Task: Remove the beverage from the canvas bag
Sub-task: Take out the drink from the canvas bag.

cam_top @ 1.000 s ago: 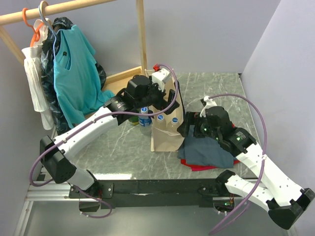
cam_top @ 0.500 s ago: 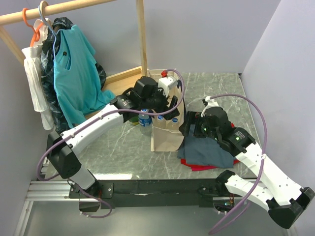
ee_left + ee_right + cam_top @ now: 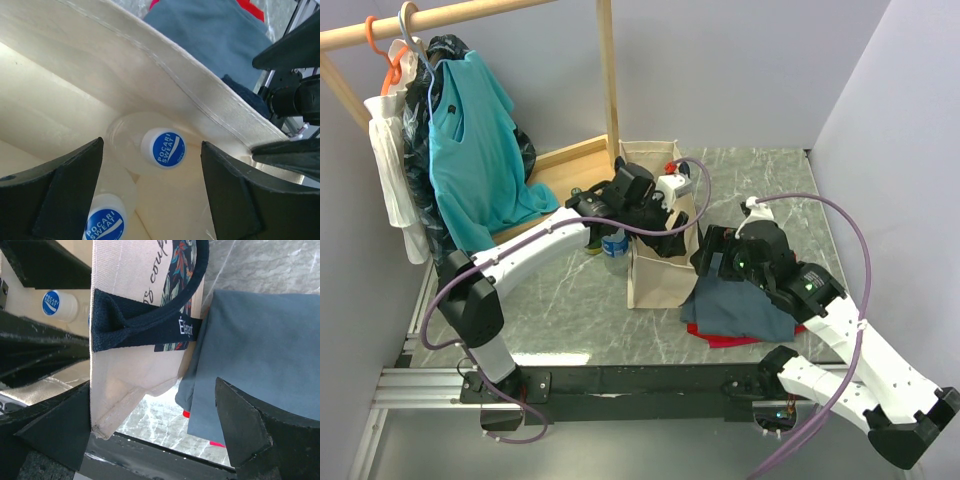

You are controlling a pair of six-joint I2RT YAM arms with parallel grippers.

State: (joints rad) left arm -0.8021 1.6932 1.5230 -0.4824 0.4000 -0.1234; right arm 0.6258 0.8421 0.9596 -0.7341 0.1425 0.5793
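Observation:
The beige canvas bag (image 3: 658, 278) stands upright mid-table, its navy handle (image 3: 145, 326) facing the right wrist camera. My left gripper (image 3: 665, 228) reaches down into the bag's mouth. In the left wrist view its jaws (image 3: 151, 157) stand open on either side of a clear beverage bottle with a blue-and-white cap (image 3: 167, 148), apart from it. A second capped bottle (image 3: 104, 224) stands beside it against the bag's inner wall (image 3: 100, 65). My right gripper (image 3: 706, 256) is open just right of the bag (image 3: 135, 360), holding nothing.
Another bottle (image 3: 613, 247) stands outside the bag on its left. A folded grey-blue cloth (image 3: 740, 305) lies on a red one (image 3: 735, 340) right of the bag. A wooden rack with hanging clothes (image 3: 470, 140) fills the back left.
My left gripper has come down from above the bag's rim into its mouth, and its jaws have narrowed a little. The right arm has shifted only slightly.

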